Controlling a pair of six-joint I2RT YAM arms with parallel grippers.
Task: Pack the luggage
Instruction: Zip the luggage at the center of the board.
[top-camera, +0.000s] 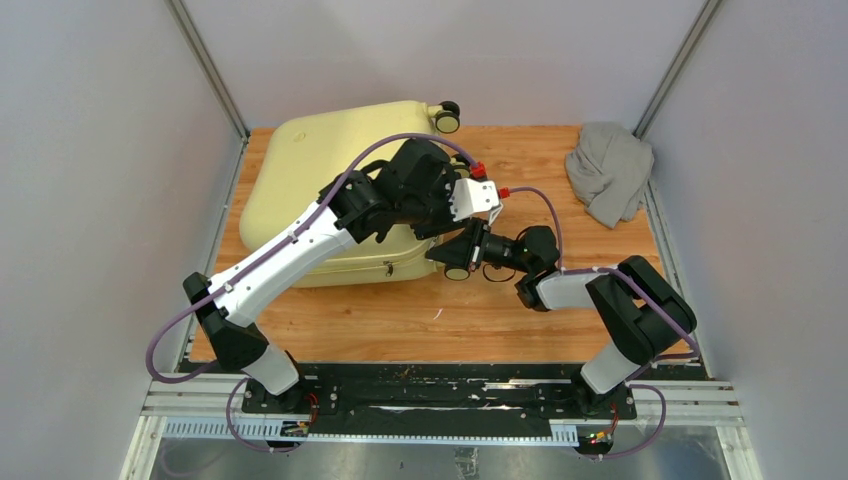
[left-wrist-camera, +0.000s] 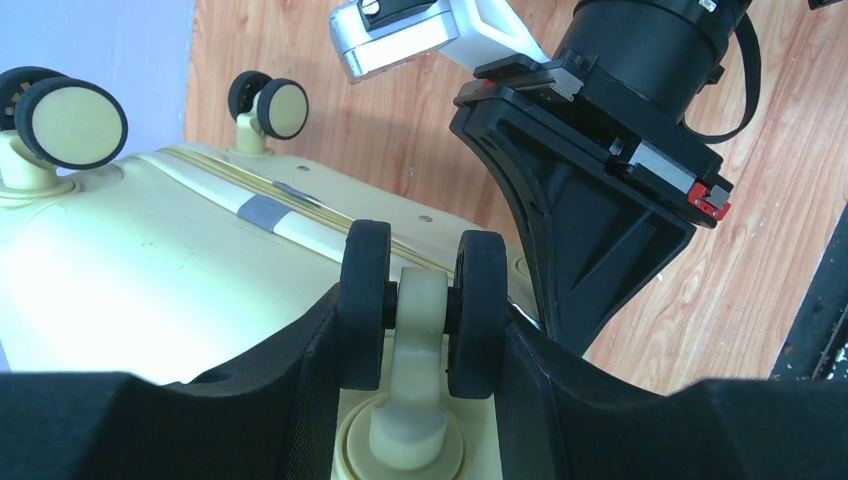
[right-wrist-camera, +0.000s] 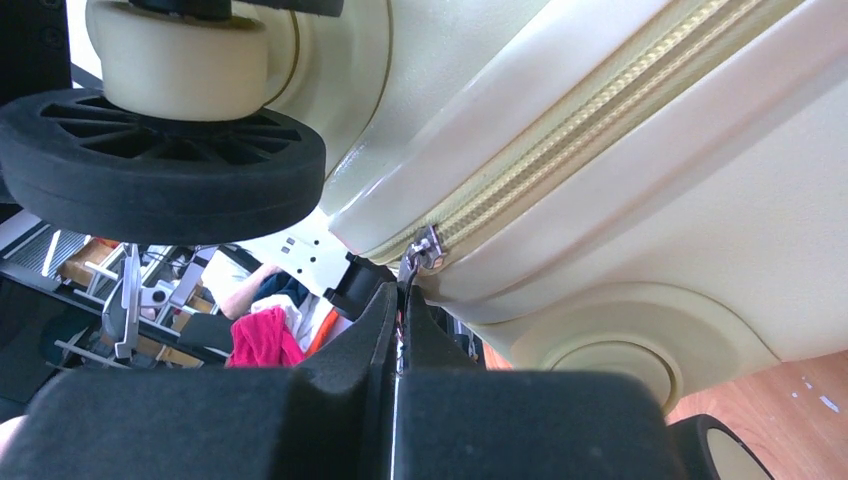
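1 luggage (top-camera: 300, 170) is lying closed at the worktop's (top-camera: 400, 320) far-left corner, its contents hidden. 1 grey cloth (top-camera: 610, 170) is sitting at the far-right corner. At the luggage's near-right corner, the left gripper (left-wrist-camera: 420, 325) is clamping 1 wheel (left-wrist-camera: 478, 310), and the right gripper (right-wrist-camera: 402, 310), fingers pressed together, is pinching the zipper pull (right-wrist-camera: 425, 250).

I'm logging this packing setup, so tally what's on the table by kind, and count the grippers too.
Suitcases: 1, the luggage
Garments: 1, the grey cloth
Grippers: 2, the left gripper and the right gripper
Total: 4
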